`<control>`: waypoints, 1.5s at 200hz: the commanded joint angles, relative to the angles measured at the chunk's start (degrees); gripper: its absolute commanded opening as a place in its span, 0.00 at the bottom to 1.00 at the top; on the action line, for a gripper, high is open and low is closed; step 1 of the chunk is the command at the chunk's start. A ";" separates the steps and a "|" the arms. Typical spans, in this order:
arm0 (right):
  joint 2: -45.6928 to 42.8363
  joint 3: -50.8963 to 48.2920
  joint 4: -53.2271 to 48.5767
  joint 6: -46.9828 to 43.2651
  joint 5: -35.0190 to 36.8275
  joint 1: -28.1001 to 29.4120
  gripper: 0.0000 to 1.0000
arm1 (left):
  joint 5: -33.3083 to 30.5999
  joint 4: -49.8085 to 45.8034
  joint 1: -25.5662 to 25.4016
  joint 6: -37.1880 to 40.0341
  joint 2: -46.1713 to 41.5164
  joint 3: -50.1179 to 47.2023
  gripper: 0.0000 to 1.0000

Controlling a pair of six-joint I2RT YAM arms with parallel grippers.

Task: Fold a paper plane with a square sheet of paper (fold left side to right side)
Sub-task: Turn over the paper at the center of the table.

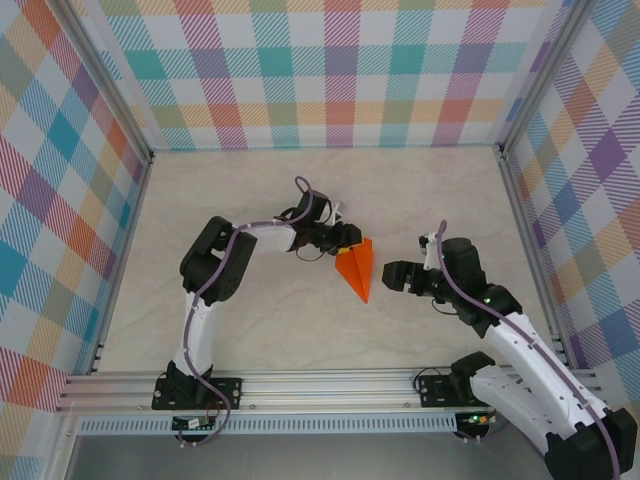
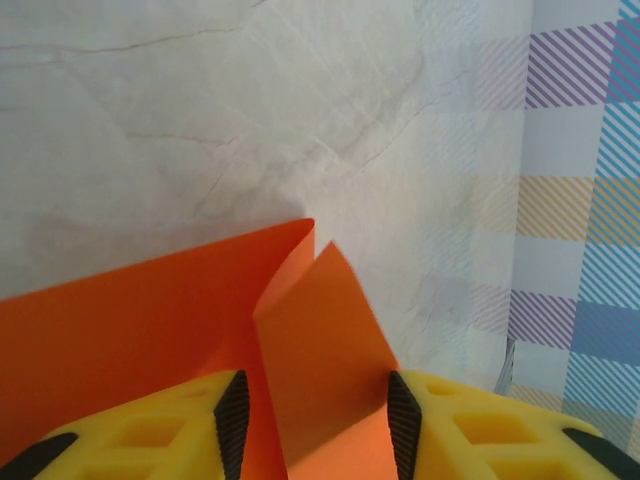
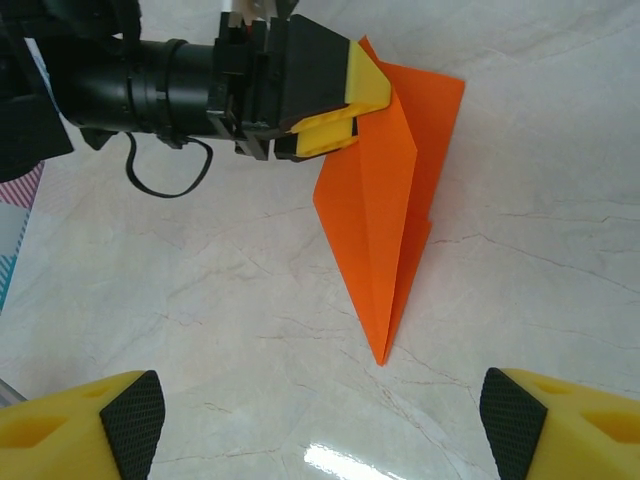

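The square sheet of paper lies on the table folded into a narrow orange paper plane [image 1: 358, 268], with its tip pointing toward the near edge. My left gripper [image 1: 350, 238] is at the plane's wide far end. In the left wrist view its jaws stand apart, with a raised orange flap [image 2: 320, 340] between the black pads [image 2: 232, 420]. The right wrist view shows the plane [image 3: 385, 220] creased down its length and the left gripper [image 3: 365, 100] over its upper left corner. My right gripper [image 1: 395, 275] is open, to the right of the tip and clear of the paper.
The marbled table top [image 1: 300, 190] is ringed by checked walls [image 1: 320, 70] on aluminium posts. A metal rail [image 1: 320, 385] runs along the near edge by both arm bases. Bare table lies to the left and beyond the paper.
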 commanded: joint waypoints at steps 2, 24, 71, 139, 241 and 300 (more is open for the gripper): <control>-1.03 -0.86 -1.17 0.59 -0.17 -0.03 0.90 | 2.02 1.72 -0.98 -1.15 1.98 2.73 0.35; -1.01 -0.69 -0.24 0.80 -1.92 -0.12 1.00 | 1.90 2.44 -0.98 -1.20 1.40 2.70 0.22; -0.41 -1.22 5.94 3.75 -15.77 -5.96 1.00 | -0.52 2.29 0.46 1.39 -10.40 -2.09 0.11; 5.04 -1.73 20.57 9.66 -33.06 -9.02 1.00 | -7.33 4.60 1.39 -1.50 -32.30 -9.92 0.07; 14.52 -2.52 46.49 21.07 -40.85 -5.35 1.00 | -2.92 11.10 0.61 -9.28 -39.38 -10.98 0.07; 16.97 0.04 50.74 24.17 -41.28 -4.52 0.83 | -0.17 15.36 -0.60 -13.00 -38.87 -11.56 0.07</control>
